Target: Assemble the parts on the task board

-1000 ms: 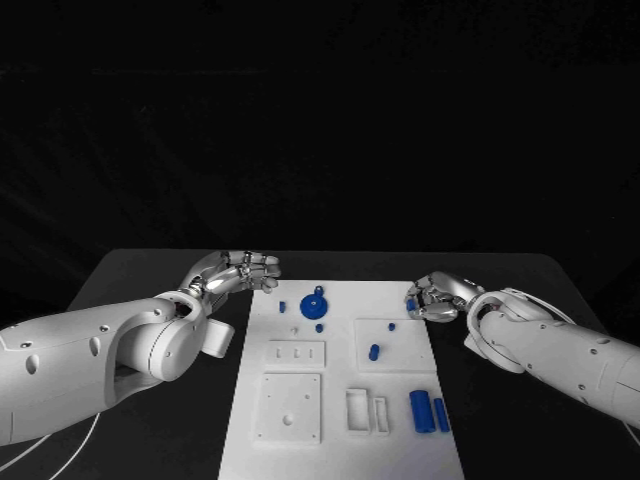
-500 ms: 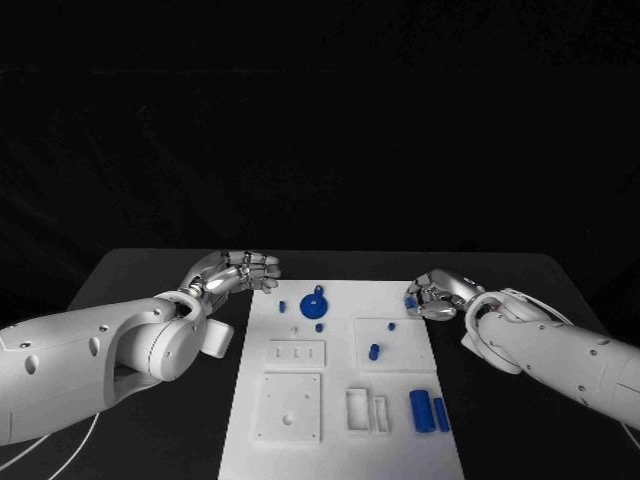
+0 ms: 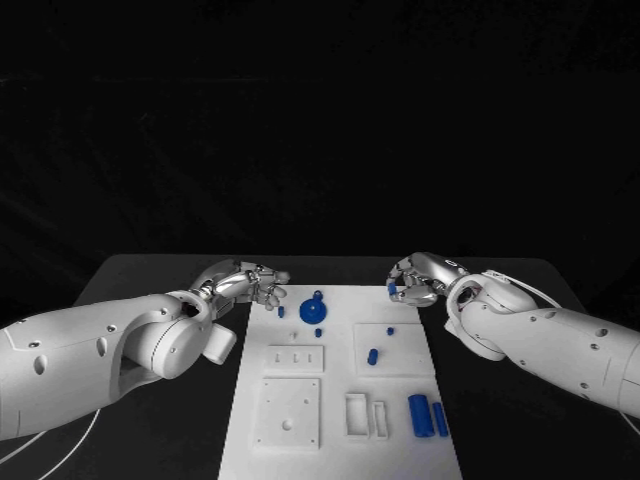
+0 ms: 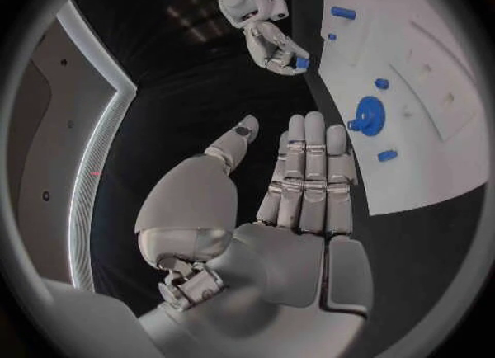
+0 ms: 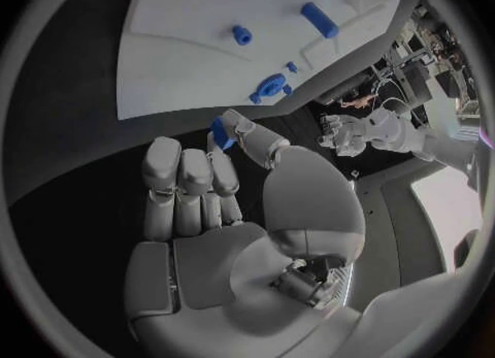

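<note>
The white task board (image 3: 338,452) lies in the middle of the black table. My right hand (image 3: 418,277) hovers at the board's far right corner and pinches a small blue part (image 5: 221,134) between thumb and a finger; the left wrist view shows that part (image 4: 300,63) at its fingertips. My left hand (image 3: 244,282) is over the board's far left corner, fingers straight and thumb apart (image 4: 299,185), holding nothing. A round blue disc part (image 3: 314,308) stands on the board's far end between the two hands, with a small blue peg (image 3: 281,311) beside it.
Two blue cylinders (image 3: 428,414) lie side by side near the board's right front. A blue peg (image 3: 374,355) stands in a raised white block at mid right. White blocks with slots and holes (image 3: 290,409) sit on the board's near half.
My right hand has moved left and away from me to the board's far right corner, still with the blue part. My left hand has shifted slightly toward the board and closed a little.
</note>
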`<act>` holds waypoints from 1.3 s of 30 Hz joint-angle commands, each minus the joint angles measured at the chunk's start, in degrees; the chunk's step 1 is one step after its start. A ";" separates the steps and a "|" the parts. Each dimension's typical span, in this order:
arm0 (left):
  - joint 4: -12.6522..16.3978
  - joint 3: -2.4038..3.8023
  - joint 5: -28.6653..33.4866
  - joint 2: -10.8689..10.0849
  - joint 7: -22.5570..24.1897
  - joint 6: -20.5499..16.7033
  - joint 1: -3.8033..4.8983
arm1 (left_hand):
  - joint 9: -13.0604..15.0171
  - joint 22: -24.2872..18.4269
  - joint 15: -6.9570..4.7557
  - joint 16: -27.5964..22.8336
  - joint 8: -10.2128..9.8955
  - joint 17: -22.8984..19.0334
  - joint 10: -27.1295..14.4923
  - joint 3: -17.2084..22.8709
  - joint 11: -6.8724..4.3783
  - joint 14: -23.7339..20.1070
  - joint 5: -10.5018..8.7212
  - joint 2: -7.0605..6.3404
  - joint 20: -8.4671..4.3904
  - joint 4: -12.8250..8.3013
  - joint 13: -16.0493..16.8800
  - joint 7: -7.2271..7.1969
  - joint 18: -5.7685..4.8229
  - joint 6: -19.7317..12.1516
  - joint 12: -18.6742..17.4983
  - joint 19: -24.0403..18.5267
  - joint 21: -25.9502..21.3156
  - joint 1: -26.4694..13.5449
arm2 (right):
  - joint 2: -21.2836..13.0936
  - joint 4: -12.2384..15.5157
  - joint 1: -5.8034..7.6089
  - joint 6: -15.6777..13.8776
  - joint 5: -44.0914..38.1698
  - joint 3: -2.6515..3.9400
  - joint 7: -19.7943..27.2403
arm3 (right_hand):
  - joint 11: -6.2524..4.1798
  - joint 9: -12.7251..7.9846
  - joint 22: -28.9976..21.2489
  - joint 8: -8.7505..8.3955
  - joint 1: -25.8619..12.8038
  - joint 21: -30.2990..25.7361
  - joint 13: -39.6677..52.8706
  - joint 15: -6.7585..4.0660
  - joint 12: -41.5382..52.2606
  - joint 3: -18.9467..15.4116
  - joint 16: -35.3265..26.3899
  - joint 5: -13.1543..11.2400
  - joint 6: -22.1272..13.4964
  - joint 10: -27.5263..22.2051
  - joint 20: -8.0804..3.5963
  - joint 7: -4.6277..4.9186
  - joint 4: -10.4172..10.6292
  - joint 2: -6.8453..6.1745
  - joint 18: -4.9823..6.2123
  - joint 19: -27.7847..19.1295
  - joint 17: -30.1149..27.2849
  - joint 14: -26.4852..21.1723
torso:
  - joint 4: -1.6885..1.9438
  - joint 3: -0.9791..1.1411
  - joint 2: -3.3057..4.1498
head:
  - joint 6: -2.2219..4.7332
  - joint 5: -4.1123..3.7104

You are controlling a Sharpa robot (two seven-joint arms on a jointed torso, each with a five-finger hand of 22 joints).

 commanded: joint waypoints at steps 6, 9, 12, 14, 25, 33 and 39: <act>-0.85 0.12 -6.35 2.54 -12.05 0.97 1.34 | -0.45 1.34 -3.20 10.09 -0.86 5.94 3.72 -0.70 -2.20 1.79 -1.36 -1.36 -3.45 2.07 4.57 -0.66 0.25 1.77 4.31 2.89 7.15 -2.13 | 1.48 6.55 0.93 3.75 -11.12 0.02 -11.62 | -0.48 1.00 0.81 0.39 0.23 0.30 3.99 -0.34 0.14 0.29 -0.28 -0.06 3.01 0.09 -0.38 1.29 -0.48 0.23 4.90 -0.11 0.03 0.07 | -0.23 0.17 -2.09 | 0.11 0.65; -1.55 0.11 -7.33 3.95 -14.16 -0.03 1.49 | -0.65 1.38 -4.16 12.64 -1.44 7.04 4.80 -1.26 -2.63 2.70 -1.58 -2.24 -4.32 3.21 6.15 -0.88 0.30 1.37 6.36 3.81 9.06 -3.36 | 2.36 8.32 0.93 3.96 -12.31 0.02 -13.47 | -0.51 1.01 0.77 0.37 0.27 0.28 3.93 -0.36 0.06 0.55 -0.33 -0.06 3.07 0.07 -0.35 1.27 -0.50 0.11 4.90 -0.06 0.00 0.10 | -0.23 0.19 -2.80 | -0.14 0.97; -2.13 0.09 -8.22 5.16 -15.91 -0.40 1.51 | -0.77 1.33 -4.80 14.46 -1.84 7.73 4.65 -1.30 -2.85 2.75 -1.63 -3.04 -5.08 4.26 7.58 -1.01 0.35 1.17 7.99 4.14 10.56 -4.02 | 3.33 9.48 0.93 4.03 -13.17 0.02 -14.94 | -0.53 1.02 0.74 0.34 0.28 0.27 3.90 -0.38 0.04 0.78 -0.37 -0.06 3.11 0.08 -0.32 1.25 -0.48 0.00 4.90 -0.02 -0.02 0.13 | -0.23 0.22 -3.43 | -0.26 1.25; -2.58 0.02 -8.65 6.04 -16.64 -0.86 1.51 | -0.80 1.26 -4.91 15.05 -1.98 7.88 4.41 -1.39 -2.84 2.62 -1.66 -3.49 -5.28 5.20 8.24 -1.01 0.22 1.13 8.70 4.04 11.06 -4.89 | 4.10 10.10 0.92 4.18 -13.56 0.02 -15.85 | -0.54 1.03 0.72 0.32 0.28 0.25 3.91 -0.38 0.06 0.94 -0.40 -0.06 3.13 0.13 -0.29 1.24 -0.47 -0.07 4.90 0.01 -0.03 0.15 | -0.28 0.21 -3.89 | -0.39 1.48; -3.77 -0.33 -11.50 9.12 -19.18 -2.98 1.47 | -1.01 0.65 -4.43 15.41 -2.76 6.90 0.53 0.05 -2.30 0.11 -1.65 -6.00 -5.85 9.57 10.36 -0.55 -0.49 0.66 9.97 1.79 11.72 -6.18 | 7.68 11.06 0.82 4.10 -14.02 -0.27 -17.87 | -0.56 1.04 0.64 0.24 0.28 0.19 3.86 -0.41 0.01 1.45 -0.50 -0.05 3.21 0.14 -0.19 1.22 -0.41 -0.22 4.90 0.10 -0.09 0.22 | -0.25 0.25 -4.93 | -1.04 1.59; -3.91 -0.37 -12.96 9.69 -20.46 -3.07 1.45 | -1.06 0.28 -4.00 15.01 -2.74 6.08 -0.31 0.75 -2.12 -0.34 -1.64 -6.61 -5.52 11.33 10.66 -0.43 -0.68 0.84 9.85 1.02 11.41 -6.09 | 8.28 11.90 0.68 3.96 -14.26 -0.37 -18.25 | -0.57 1.04 0.59 0.19 0.27 0.15 3.85 -0.42 -0.01 1.76 -0.57 -0.01 3.27 0.15 -0.13 1.21 -0.40 -0.30 4.90 0.16 -0.13 0.26 | -0.31 0.22 -4.92 | -1.28 1.78; -4.16 -0.42 -14.17 10.03 -21.49 -2.38 1.39 | -1.01 0.24 -3.97 15.03 -2.60 5.90 -0.39 0.89 -2.16 -0.33 -1.64 -6.35 -5.49 11.53 10.78 -0.50 -0.67 1.10 9.88 0.97 11.48 -5.66 | 8.28 12.84 0.49 3.47 -14.73 -0.39 -18.53 | -0.58 1.04 0.57 0.17 0.26 0.13 3.84 -0.42 -0.01 1.92 -0.60 0.01 3.31 0.17 -0.10 1.20 -0.39 -0.34 4.90 0.19 -0.15 0.28 | -0.24 0.22 -4.84 | -1.35 1.78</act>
